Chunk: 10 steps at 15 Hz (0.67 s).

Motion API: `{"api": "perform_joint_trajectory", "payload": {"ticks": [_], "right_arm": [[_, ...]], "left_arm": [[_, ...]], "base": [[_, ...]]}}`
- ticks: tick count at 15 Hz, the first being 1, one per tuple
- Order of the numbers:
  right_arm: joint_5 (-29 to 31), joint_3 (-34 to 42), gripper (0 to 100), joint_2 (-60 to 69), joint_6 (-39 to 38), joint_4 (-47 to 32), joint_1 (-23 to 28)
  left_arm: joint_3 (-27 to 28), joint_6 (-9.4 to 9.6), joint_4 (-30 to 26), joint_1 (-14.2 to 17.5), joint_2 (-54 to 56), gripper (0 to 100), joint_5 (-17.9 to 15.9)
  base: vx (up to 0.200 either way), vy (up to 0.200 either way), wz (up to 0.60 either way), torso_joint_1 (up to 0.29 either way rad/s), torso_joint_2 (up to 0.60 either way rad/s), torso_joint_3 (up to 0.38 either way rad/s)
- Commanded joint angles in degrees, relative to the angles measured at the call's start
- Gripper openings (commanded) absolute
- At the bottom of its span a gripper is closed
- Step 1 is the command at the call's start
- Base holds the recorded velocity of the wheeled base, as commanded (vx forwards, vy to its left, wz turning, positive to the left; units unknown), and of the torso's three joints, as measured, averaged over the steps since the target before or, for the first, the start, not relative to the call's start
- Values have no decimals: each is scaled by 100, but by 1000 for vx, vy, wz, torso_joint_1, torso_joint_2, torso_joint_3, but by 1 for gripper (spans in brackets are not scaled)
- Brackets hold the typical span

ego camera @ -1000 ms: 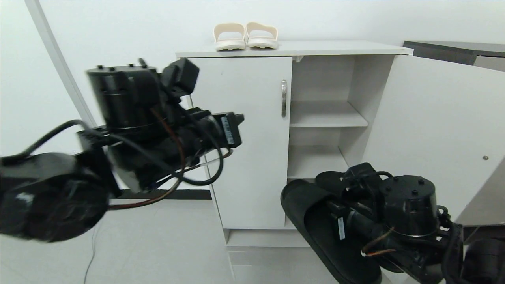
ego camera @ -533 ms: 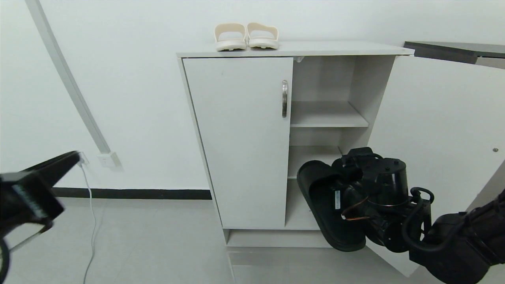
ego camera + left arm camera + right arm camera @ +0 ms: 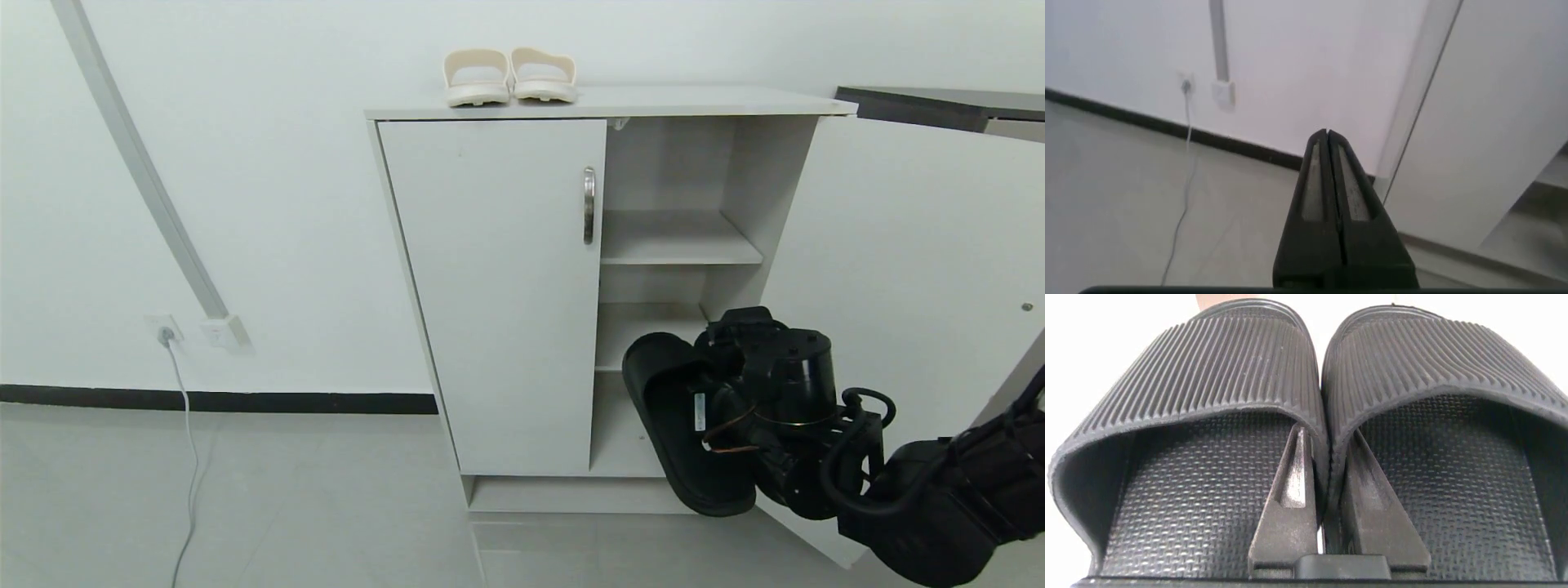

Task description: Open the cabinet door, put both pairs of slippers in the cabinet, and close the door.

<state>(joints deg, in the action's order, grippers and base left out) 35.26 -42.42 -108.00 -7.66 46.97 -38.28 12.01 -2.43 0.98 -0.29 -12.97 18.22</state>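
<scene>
The white cabinet [image 3: 490,310] stands on the grey floor [image 3: 286,506]. On its top, near the front edge and left of the middle, a pair of cream slippers [image 3: 511,80] lies side by side.

The black slippers [image 3: 1208,384] looked like matt rubber, with ribbed straps and pebbled footbeds. The cabinet [image 3: 498,327] was smooth matt white board; its door handle [image 3: 588,204] was polished metal.

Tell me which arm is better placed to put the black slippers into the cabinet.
Right. The right gripper is shut on the black slippers, just before the open side of the cabinet. The left gripper is shut and holds nothing.
</scene>
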Motion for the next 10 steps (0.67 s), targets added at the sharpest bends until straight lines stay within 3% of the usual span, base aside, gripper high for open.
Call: {"api": "perform_joint_trajectory", "payload": {"ticks": [1, 3, 5, 7, 8, 10], "right_arm": [[-1, 6, 0, 15, 1, -4, -4], [-10, 15, 0, 7, 1, -4, -13], [-10, 15, 0, -2, 1, -4, -31], [-54, 15, 0, -11, 1, 23, -66], [-63, 15, 0, -46, 10, 93, -83], [-19, -73, 0, -222, 18, 251, -171]], "left_arm": [[-524, 14, -326, 108, 1200, 0, -197], [-990, 172, -229, 38, 1297, 0, -451], [-1201, 313, 166, 38, 1297, 0, -1357], [-1166, 251, -221, 29, 1297, 0, -1849], [-1192, 199, -80, 38, 1297, 0, -2042], [-1192, 190, -89, 29, 1297, 0, -2113]], "base": [[0, 0, 0, 0, 0, 0], [0, 0, 0, 0, 0, 0], [0, 0, 0, 0, 0, 0], [0, 0, 0, 0, 0, 0], [0, 0, 0, 0, 0, 0], [0, 0, 0, 0, 0, 0]]}}
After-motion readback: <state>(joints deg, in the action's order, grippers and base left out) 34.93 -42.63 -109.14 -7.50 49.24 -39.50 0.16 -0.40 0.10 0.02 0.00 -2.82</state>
